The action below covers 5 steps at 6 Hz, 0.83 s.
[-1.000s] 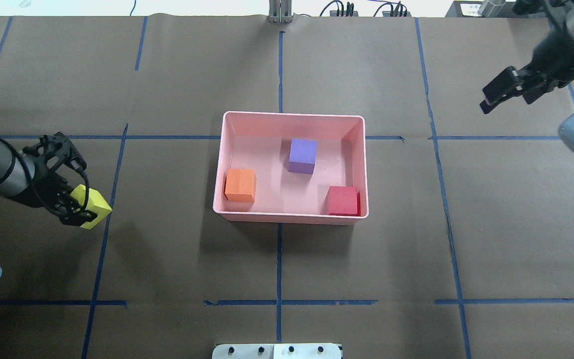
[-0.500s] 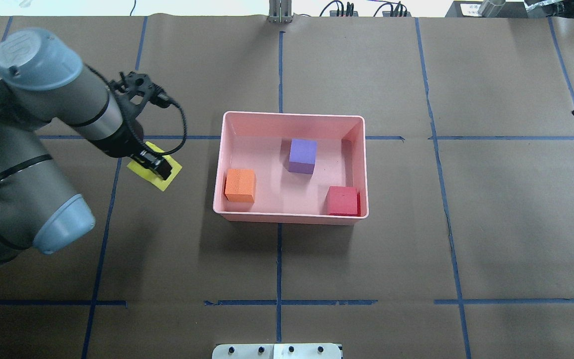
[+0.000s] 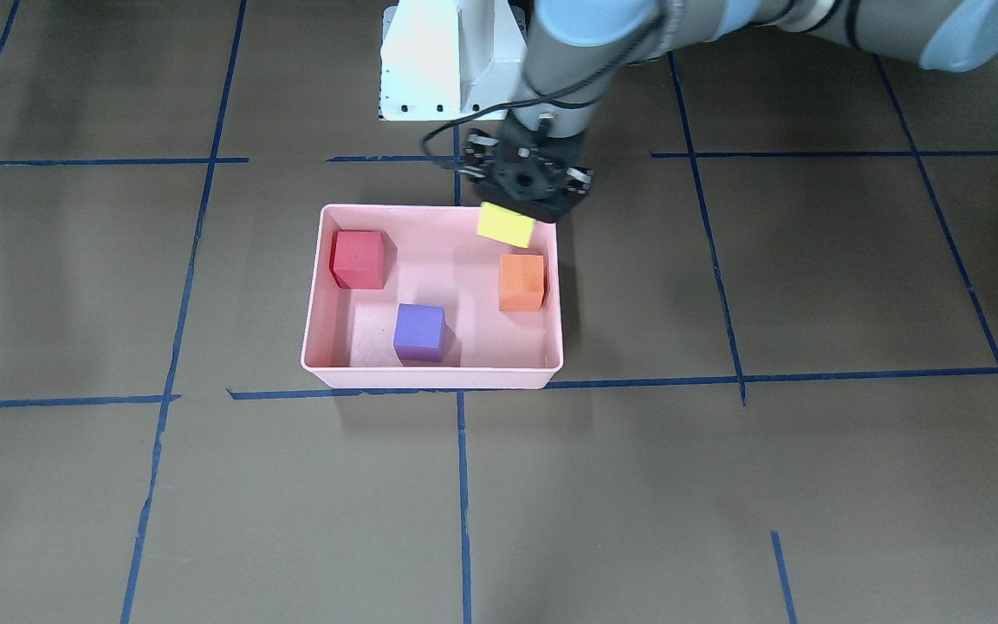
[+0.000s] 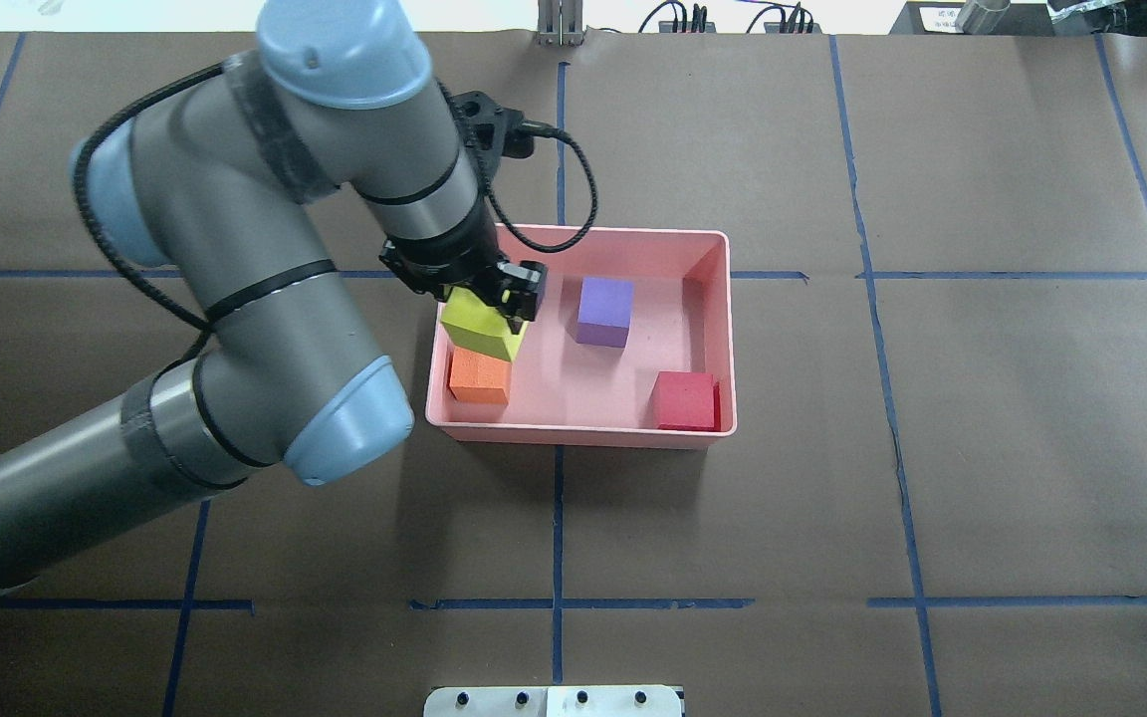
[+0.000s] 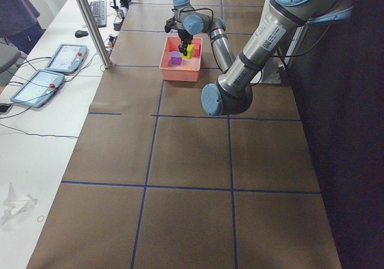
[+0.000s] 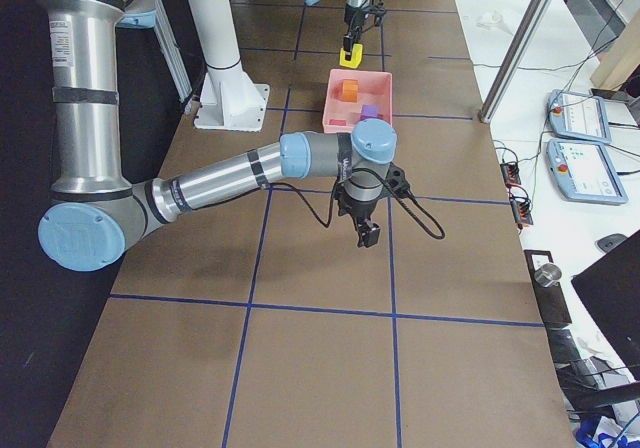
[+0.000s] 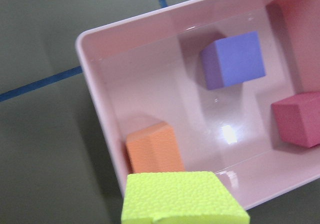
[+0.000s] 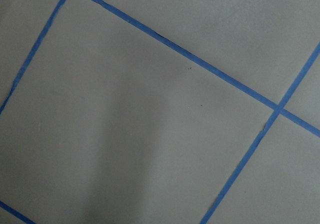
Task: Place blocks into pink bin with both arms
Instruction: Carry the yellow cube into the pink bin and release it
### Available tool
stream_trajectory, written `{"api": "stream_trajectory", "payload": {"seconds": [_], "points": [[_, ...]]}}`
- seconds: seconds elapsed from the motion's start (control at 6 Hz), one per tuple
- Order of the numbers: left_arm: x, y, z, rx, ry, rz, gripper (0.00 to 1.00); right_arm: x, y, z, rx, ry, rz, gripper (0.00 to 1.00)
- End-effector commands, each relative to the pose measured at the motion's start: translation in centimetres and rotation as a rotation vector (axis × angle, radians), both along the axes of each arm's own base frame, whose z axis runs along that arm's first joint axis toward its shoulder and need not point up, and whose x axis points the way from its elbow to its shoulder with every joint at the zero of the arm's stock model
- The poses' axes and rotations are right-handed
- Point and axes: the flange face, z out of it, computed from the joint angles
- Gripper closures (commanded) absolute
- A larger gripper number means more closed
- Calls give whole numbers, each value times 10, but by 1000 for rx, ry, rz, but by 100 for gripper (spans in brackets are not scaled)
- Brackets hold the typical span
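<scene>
Brown paper covers the desk (image 4: 932, 448), crossed by blue tape (image 4: 557, 518) in a grid, and the white base (image 3: 451, 61) stands at the robot's edge. The bin (image 4: 583, 435) sits at the desk's centre. Three blocks lie on its floor, all apart from one another. The orange block (image 4: 479, 383) is in the corner toward the desk's left edge and the robot's edge. The red block (image 4: 685, 400) is in the corner toward the right edge and the robot's edge. The purple block (image 4: 604, 311) is near the middle, closer to the far edge. The left arm (image 4: 265, 299) reaches in from the left edge and hides the bin's far left corner in the overhead view; a black cable (image 4: 583, 199) loops from its wrist over the bin's far rim. The left hand (image 4: 484, 304) points down over the bin's left end, its fingers closed on two sides of the yellow block (image 4: 477, 334), which hangs above the bin, over the orange block and clear of it. The right arm (image 6: 230, 178) holds the right hand (image 6: 367, 233) over bare paper toward the desk's right edge, well apart from the bin. It shows only in the right side view, so I cannot tell how far open it is.
</scene>
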Motion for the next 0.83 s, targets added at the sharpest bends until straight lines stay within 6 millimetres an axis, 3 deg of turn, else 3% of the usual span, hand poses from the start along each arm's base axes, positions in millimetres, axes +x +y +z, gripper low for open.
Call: {"api": "stream_trajectory", "payload": {"seconds": [0.0, 0.17, 0.33, 0.5, 0.67], "points": [[42, 14, -19, -12, -34, -34, 6, 18, 19, 21, -22, 4, 15, 0], [41, 15, -18, -12, -36, -37, 0, 20, 21, 23, -30, 2, 19, 0], [38, 16, -15, -10, -34, -30, 0, 30, 44, 45, -81, 5, 43, 0], [30, 21, -1, -5, -30, -15, 0, 52, 66, 64, -132, 4, 100, 0], [7, 17, 37, 27, -53, 13, 0, 71, 84, 81, -174, 4, 150, 0]]}}
